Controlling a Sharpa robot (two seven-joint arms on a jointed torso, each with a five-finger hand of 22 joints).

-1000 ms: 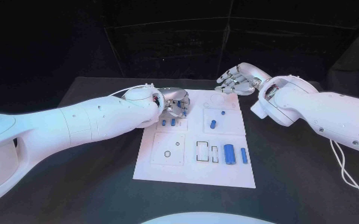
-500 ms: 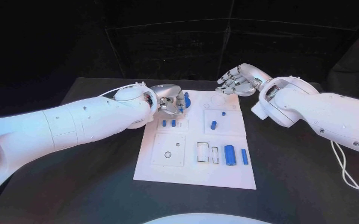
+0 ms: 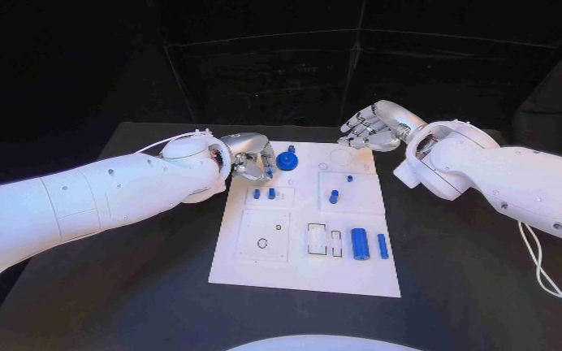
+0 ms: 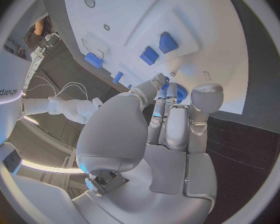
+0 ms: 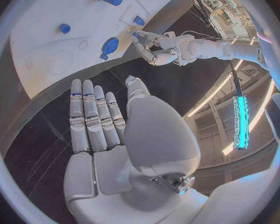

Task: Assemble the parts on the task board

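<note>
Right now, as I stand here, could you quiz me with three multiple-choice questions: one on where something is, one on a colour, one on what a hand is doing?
1. Where is the round blue part?
A. At the board's near edge
B. At the far left corner of the task board
C. Off on the black table

2. What colour is the task board?
A. White
B. Black
C. Red

3. What is the right hand doing?
A. Holding a blue part
B. Holding nothing, fingers apart
C. Pressing on the board

Answers: B, it lies beside the left hand; A, it is plainly white; B, its palm is empty.
</note>
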